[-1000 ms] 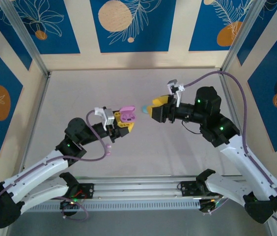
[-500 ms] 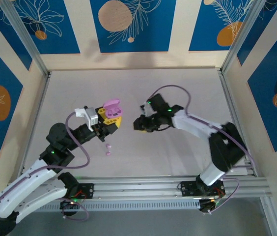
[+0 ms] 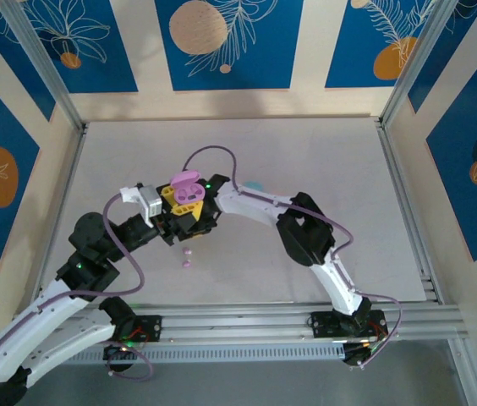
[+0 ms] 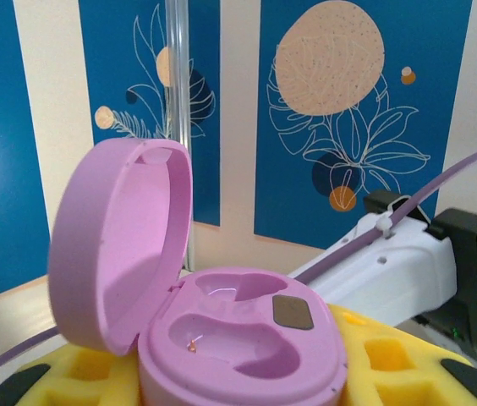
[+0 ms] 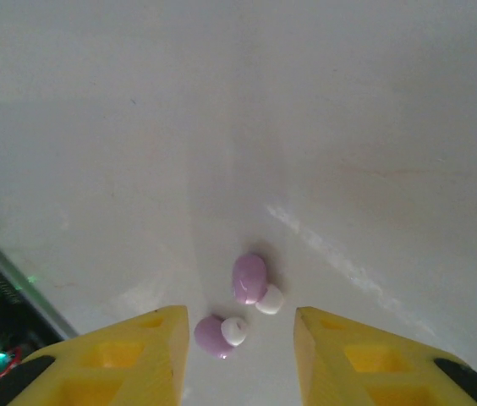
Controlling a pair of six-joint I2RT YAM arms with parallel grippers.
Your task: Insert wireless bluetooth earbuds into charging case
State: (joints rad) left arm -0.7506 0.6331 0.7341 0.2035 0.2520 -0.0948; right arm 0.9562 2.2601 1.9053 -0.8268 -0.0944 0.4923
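My left gripper (image 3: 184,205) is shut on the base of a lilac-pink charging case (image 3: 186,190). In the left wrist view the case (image 4: 243,338) sits between the yellow fingers (image 4: 391,364) with its lid (image 4: 124,237) swung open, and both wells are empty. Two lilac-pink earbuds (image 3: 187,258) with white tips lie on the table just in front of it. My right gripper (image 3: 191,232) hangs over them, pointing down. Its jaws are open, with one earbud (image 5: 249,277) in the gap and the other earbud (image 5: 215,335) close to the left finger (image 5: 137,355). Neither bud is gripped.
A light blue object (image 3: 251,186) peeks out behind the right forearm (image 3: 255,205), which stretches across the middle of the table (image 3: 323,161). Metal frame posts and patterned walls enclose the table; a rail (image 3: 247,326) runs along the near edge.
My right arm has swung from the centre-right over to the left, down over the two earbuds, and its jaws have narrowed. My left gripper has drifted left with the case.
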